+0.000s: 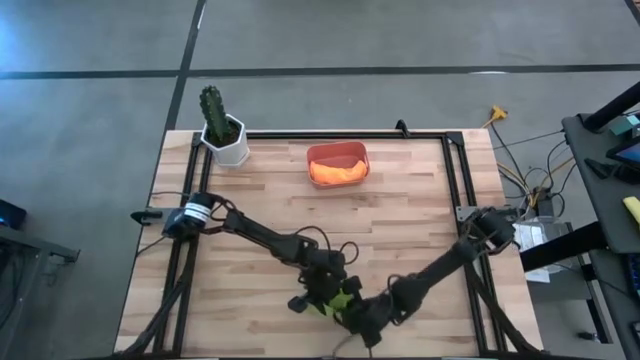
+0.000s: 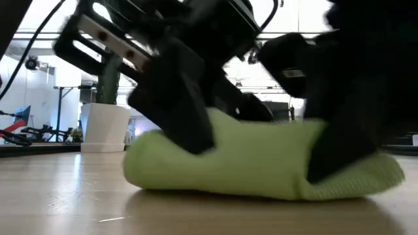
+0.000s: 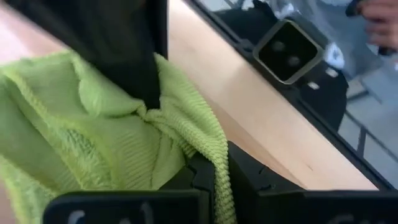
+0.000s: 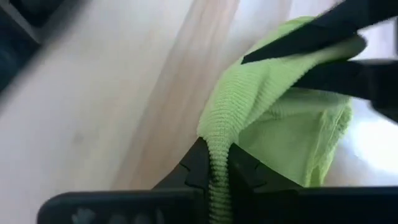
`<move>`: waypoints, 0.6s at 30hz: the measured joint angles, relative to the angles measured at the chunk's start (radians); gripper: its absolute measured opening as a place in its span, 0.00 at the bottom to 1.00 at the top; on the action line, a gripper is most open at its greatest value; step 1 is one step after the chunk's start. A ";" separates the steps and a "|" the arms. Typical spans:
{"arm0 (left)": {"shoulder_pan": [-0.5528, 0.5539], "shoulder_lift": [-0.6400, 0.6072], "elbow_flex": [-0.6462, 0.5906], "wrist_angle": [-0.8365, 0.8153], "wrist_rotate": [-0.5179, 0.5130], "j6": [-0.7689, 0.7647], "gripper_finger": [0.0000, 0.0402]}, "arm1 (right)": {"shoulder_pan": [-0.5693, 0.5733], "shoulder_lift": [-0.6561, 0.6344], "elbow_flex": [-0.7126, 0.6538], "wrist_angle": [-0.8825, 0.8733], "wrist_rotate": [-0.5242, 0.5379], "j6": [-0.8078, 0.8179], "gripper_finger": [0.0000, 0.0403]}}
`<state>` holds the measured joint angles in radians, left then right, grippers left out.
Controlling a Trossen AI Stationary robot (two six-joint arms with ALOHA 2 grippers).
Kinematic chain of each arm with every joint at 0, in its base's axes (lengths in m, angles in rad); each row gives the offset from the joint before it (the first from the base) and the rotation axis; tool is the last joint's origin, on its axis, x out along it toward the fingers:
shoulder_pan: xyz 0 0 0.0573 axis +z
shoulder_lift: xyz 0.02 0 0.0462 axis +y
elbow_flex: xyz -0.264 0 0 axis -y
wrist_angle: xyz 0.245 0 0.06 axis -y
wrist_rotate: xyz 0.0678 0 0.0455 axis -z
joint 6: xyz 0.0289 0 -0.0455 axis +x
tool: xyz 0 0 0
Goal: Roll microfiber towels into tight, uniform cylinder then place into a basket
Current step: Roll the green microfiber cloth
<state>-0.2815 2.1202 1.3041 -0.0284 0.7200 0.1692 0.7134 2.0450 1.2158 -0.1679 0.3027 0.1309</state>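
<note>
The lime green microfiber towel (image 2: 261, 166) lies as a thick roll on the wooden table near its front edge, its underside on the wood. Both grippers are shut on it. My left gripper (image 1: 322, 288) is on its left part and my right gripper (image 1: 358, 308) on its right part. The salmon-red basket (image 1: 338, 152) stands at the far middle of the table, with the orange towel (image 1: 337, 173) lying inside it. My left gripper (image 3: 213, 177) pinches a raised fold of the green cloth (image 3: 214, 146) between its two fingers. It comes slanting down from the table's left. The roll lies on the table below it. How many layers are caught, I cannot tell. My right gripper (image 4: 214, 169) pinches a narrow ridge of the green cloth (image 4: 217, 140) between its two fingers, slanting down from the table's right. The cloth rises out of the roll into the fingers. The roll's right end (image 2: 366, 179) rests on the table.
A white pot with a green cactus (image 1: 224, 133) stands at the far left corner. A black frame rail (image 1: 400, 133) runs around the table. Bare wood lies between the green roll and the basket. Cables (image 1: 540, 180) and equipment sit off the right edge; a person's hand (image 3: 379, 18) shows beyond the table.
</note>
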 joint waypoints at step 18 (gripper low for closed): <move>-0.049 -0.156 -0.114 -0.098 -0.313 0.221 0.02 | -0.064 -0.080 -0.337 0.545 -0.159 0.303 0.04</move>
<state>-0.3305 1.9641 1.1898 -0.1261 0.4066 0.3904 0.6495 1.9652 0.8789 0.3767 0.1440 0.4335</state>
